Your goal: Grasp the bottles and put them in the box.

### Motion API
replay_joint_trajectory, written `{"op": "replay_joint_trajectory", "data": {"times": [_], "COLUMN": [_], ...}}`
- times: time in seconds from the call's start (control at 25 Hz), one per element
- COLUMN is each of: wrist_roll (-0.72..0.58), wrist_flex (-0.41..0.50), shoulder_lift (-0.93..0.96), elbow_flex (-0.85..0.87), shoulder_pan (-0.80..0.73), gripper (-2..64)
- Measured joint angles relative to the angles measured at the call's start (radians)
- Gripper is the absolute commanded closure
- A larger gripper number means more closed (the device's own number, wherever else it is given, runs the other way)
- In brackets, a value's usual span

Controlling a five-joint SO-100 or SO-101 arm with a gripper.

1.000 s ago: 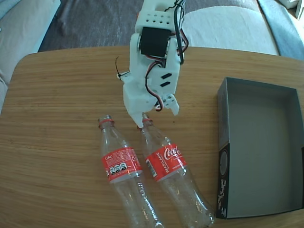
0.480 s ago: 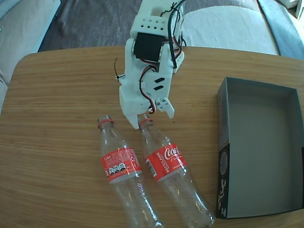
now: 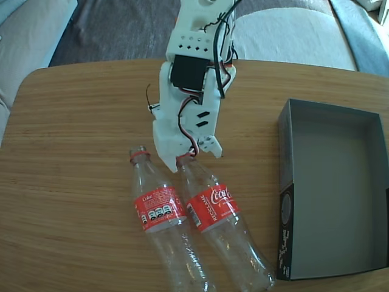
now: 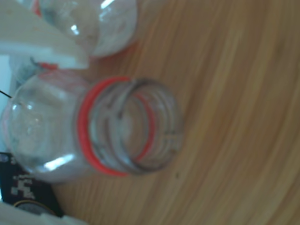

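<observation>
Two bottles lie flat on the wooden surface (image 3: 73,182), side by side and touching. The left bottle (image 3: 159,210) has its open mouth pointing to about 11 o'clock in the fixed view. The right bottle (image 3: 214,210) points the same way, and its mouth sits right under the end effector (image 3: 189,157). The box (image 3: 331,188) is off at 3 o'clock from the bottles. It is open and has nothing in it.

The wrist view looks almost straight into the right bottle's mouth (image 4: 136,126), with its red ring (image 4: 86,140) close up. One white finger (image 4: 42,42) shows at the top left, between the two bottles, and a bit of another peeks in at the bottom left. So the end effector looks open, with a finger on each side of the neck, but I cannot tell if it is touching yet.

The bottles look empty, so they should be very light. The clear plastic is thin and smooth. It may squash in the middle and could slip. The neck is the hard, thin part, and the red ring makes a little bump to stop sliding. I think the neck, just by the ring, is the best place to hold. A round bottle may also roll or swing when lifted by one end.
</observation>
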Motion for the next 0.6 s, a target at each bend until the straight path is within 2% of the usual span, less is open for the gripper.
{"op": "replay_joint_trajectory", "data": {"times": [0.24,0.6], "wrist_roll": [0.002,0.002], "wrist_flex": [-0.055,-0.06], "shoulder_lift": [-0.044,-0.084], "elbow_flex": [0.0,0.023], "shoulder_pan": [0.0,0.0], "gripper": [19.8,19.8]}}
